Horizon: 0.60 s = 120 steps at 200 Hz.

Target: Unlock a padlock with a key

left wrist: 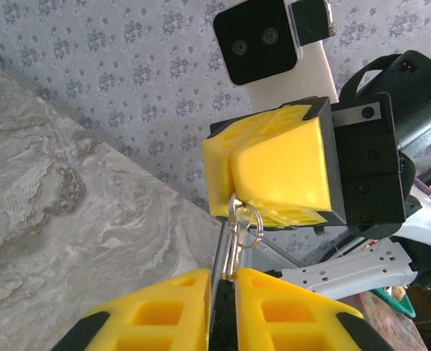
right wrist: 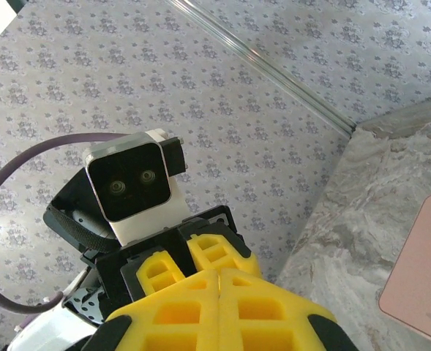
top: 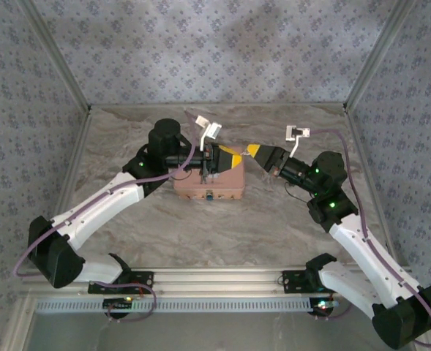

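A small silver key point(left wrist: 233, 245) on a split ring point(left wrist: 250, 225) hangs in the air between my two grippers. In the left wrist view my left gripper point(left wrist: 224, 276) pinches its lower end with the yellow fingers nearly together. My right gripper point(left wrist: 231, 193) is shut on its upper end. From above, the left gripper point(top: 230, 156) and right gripper point(top: 253, 151) meet tip to tip over the pink tin point(top: 226, 183). The padlock point(top: 209, 196) is a tiny bluish speck on the tin's front face. In the right wrist view the right gripper point(right wrist: 219, 272) has its jaws pressed together and the key is hidden behind them.
The tin stands mid-table on the marble top point(top: 274, 227); one of its corners point(right wrist: 420, 292) shows in the right wrist view. Patterned walls point(top: 215, 44) with metal frame posts close the back and both sides. Bare marble lies in front of the tin.
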{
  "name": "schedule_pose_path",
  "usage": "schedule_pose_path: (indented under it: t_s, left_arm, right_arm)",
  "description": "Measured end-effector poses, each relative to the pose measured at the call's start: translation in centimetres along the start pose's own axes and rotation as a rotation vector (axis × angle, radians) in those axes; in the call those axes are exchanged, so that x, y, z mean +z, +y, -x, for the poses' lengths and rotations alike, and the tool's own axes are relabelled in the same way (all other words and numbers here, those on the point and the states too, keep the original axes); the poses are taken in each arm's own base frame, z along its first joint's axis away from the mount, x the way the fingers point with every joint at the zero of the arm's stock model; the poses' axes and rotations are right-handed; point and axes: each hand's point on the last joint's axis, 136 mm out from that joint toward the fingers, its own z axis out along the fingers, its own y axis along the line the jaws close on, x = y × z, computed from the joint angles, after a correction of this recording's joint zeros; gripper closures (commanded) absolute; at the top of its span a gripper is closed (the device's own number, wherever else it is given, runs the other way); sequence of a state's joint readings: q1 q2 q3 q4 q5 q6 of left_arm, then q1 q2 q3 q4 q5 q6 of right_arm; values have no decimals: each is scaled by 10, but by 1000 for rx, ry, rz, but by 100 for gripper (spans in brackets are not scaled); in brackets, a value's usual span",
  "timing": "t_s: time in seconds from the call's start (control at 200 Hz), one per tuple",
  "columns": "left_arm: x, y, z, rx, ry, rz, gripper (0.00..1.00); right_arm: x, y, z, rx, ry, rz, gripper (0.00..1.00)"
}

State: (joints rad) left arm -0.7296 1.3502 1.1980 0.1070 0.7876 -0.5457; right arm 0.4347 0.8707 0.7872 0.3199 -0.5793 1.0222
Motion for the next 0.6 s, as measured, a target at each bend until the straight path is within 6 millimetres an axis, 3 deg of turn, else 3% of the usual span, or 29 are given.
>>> schedule_pose_path:
  t_s: [0.115, 0.6]
  left_arm:
    - [0, -2, 1, 6, 0, -10, 96]
    - [3, -4, 3, 4, -3, -34, 100]
  right_arm:
    - [0, 1, 1, 2, -8, 10, 100]
    - [-2, 1, 3, 1, -29, 18, 100]
